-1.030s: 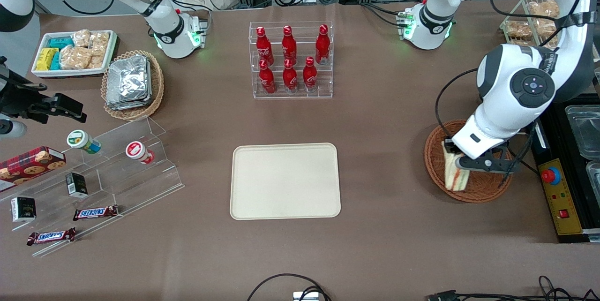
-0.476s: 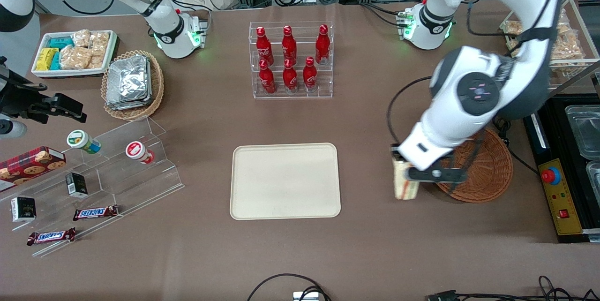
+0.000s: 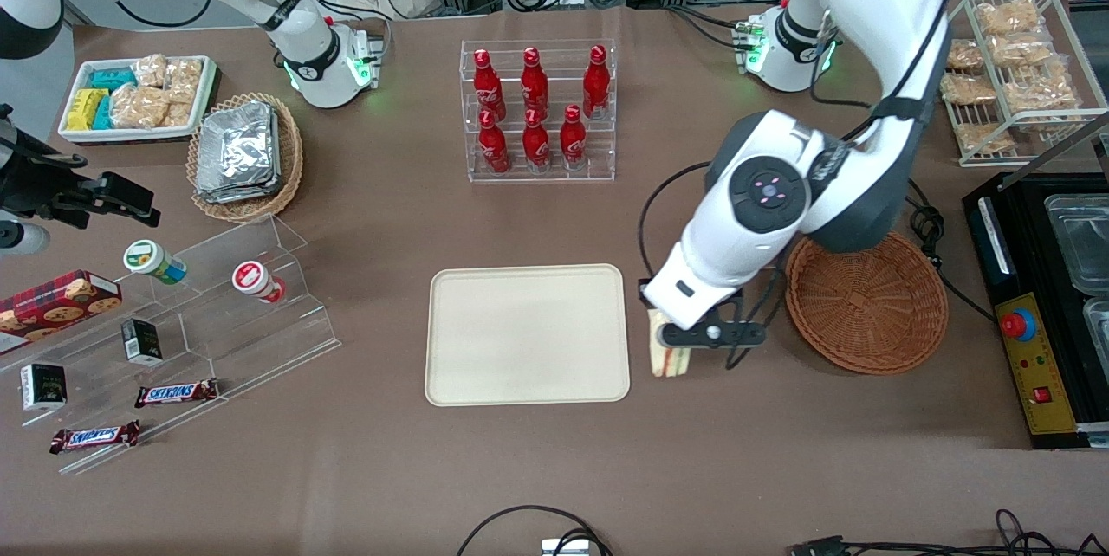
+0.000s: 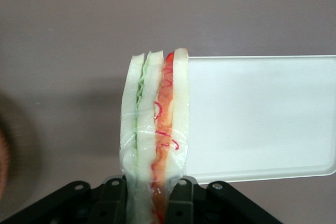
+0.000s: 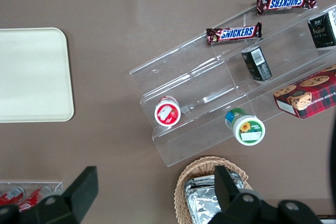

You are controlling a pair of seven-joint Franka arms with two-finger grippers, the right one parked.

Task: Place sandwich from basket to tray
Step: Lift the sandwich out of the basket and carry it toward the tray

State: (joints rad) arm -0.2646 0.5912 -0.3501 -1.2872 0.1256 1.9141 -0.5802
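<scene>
While the working left arm's black two-finger gripper (image 3: 671,346) hangs above the brown tabletop (image 3: 554,469) in the gap between tray and basket, its fingers (image 4: 114,198) are clamped on the small triangular sandwich of pale white bread (image 3: 668,354), which is lifted off the table and held on edge. In the wrist view the sandwich (image 4: 154,145) shows its cut face: 3 white bread slices with a thin green layer and a red-orange layer between them, all under a clear wrap, with the black fingers pressing its sides. The flat cream-coloured rectangular tray with rounded corners (image 3: 527,335) lies near the middle of the table with nothing on it, and the sandwich hangs just beside its short edge nearest the working arm; in the wrist view that rim (image 4: 262,57) runs right next to the sandwich. The round shallow reddish-brown woven wicker basket (image 3: 866,300) sits toward the working arm's end of the table, holding nothing, a little apart from the gripper. Farther from the front camera than the tray stands a clear acrylic rack with 6 red bottles (image 3: 537,110). Toward the parked arm's end are a lighter tan wicker basket of foil packets (image 3: 245,154), a small white bin of snack packets (image 3: 134,97) and a clear stepped acrylic stand (image 3: 186,322) carrying 2 chocolate bars, small boxes and 2 cups.
</scene>
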